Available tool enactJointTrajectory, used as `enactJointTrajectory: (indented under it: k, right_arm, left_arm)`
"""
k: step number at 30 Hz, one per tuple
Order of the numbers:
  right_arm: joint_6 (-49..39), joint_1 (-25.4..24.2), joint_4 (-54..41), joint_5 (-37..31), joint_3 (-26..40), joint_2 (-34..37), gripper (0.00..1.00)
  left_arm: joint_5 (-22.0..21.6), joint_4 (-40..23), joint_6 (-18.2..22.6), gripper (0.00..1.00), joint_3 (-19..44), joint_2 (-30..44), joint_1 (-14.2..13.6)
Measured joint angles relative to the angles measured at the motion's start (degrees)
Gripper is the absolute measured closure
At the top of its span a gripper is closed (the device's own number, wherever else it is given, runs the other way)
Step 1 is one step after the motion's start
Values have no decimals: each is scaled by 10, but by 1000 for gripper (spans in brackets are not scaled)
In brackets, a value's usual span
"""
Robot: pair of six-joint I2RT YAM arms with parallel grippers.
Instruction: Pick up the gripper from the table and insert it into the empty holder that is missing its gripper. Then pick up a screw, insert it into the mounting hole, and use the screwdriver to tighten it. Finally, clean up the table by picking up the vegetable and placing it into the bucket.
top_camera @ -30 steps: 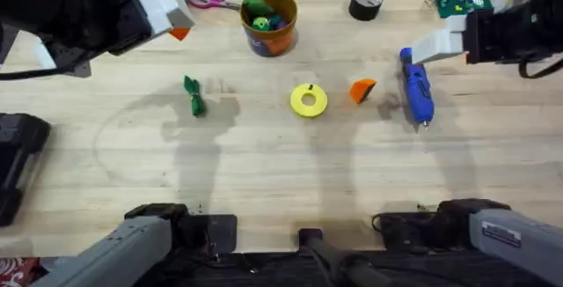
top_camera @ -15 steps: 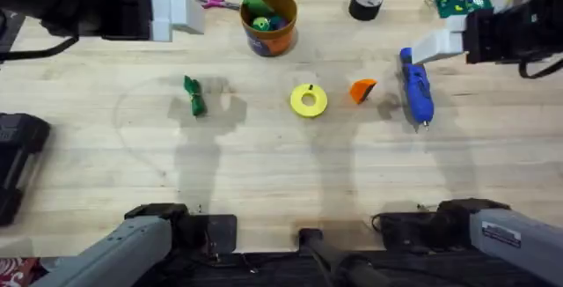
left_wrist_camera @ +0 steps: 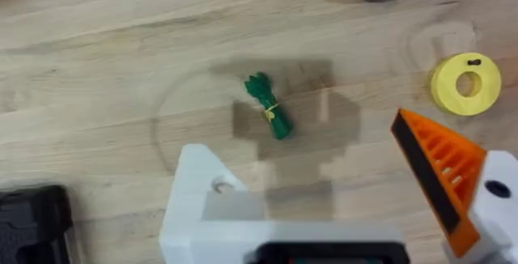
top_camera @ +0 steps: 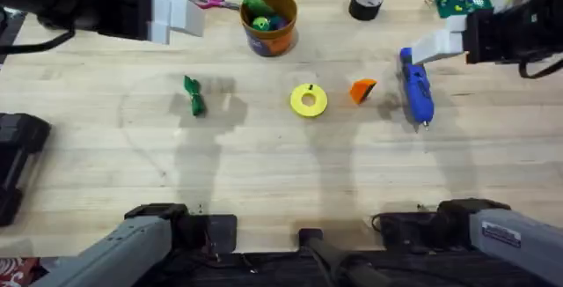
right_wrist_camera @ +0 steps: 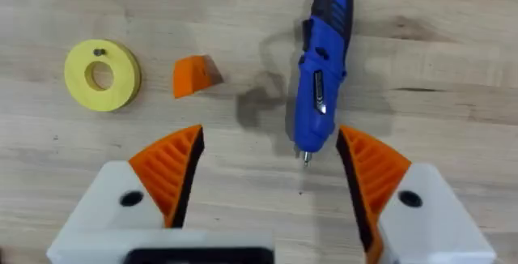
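Two claws raised over the desk, nothing picked up yet.

The left claw (left_wrist_camera: 340,207), open, is missing one orange tip, leaving a bare white holder (left_wrist_camera: 202,203); the right claw (right_wrist_camera: 271,167) hangs open above the screwdriver (right_wrist_camera: 322,70). The loose orange gripper (top_camera: 361,90) lies between the yellow disc (top_camera: 309,100) and the screwdriver, likely within the right claw's reach.

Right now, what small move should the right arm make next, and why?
Probably lower the right gripper toward the small orange ribbed wedge fingertip. It lies loose on the wooden table beside the yellow disc, and the gripper's fingers are open and empty.
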State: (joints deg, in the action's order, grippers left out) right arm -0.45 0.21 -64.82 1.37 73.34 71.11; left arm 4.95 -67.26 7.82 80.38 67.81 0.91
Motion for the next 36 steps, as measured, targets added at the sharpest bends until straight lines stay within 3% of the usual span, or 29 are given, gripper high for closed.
enactJointTrajectory:
  k: [5,9,22,29,30,36]
  right_arm:
    - [0,0,0,0,0,0,5]
    - [0,0,0,0,0,0,5]
    - [0,0,0,0,0,0,5]
    - [0,0,0,0,0,0,5]
    - [0,0,0,0,0,0,5]
    - [0,0,0,0,0,0,5]
  left_arm:
    - [5,17,15,60,-7,-11,0]
    - [19,73,20,60,-56,-66,0]
    - [87,344,24,58,-355,-311,0]
    - [105,463,26,59,-478,-446,0]
    - [109,497,25,59,-519,-488,0]
    - [120,556,26,58,-595,-564,0]
